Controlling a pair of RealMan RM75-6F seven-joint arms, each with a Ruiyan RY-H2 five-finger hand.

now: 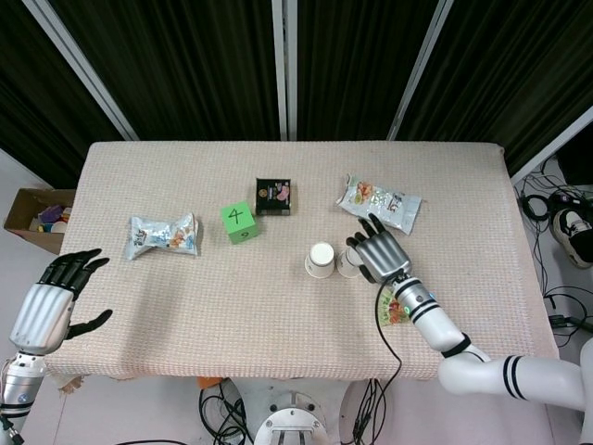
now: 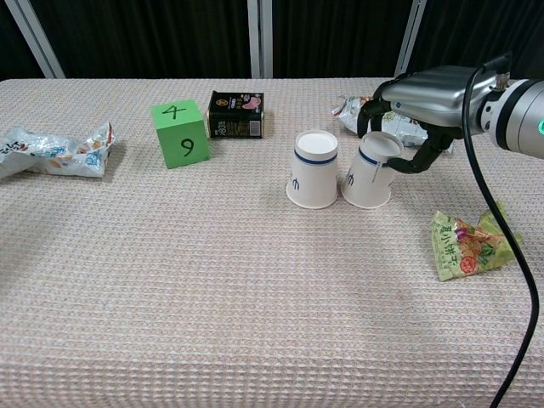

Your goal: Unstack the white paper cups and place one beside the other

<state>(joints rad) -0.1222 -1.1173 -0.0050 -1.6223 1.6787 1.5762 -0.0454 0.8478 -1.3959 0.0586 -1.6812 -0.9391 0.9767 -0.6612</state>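
We see a big table with a pinkish woven cloth; all the things sit on it, and we use the green block as our marker; the block has a 4 on top and a 9 on its front

Our right hand reaches in from the right of the block; its fingers curl around the second cup, which leans a little; our left hand is at the table's near left corner, far from the block, with fingers spread wide and nothing in it

A silver snack bag lies to the left of the block; another snack bag lies far to its right, behind the right hand; a green snack bag lies far right and nearer to us

A small black box sits just right of the block, a bit behind it

The first cup stands upside down to the right of the block; the second cup touches it side by side
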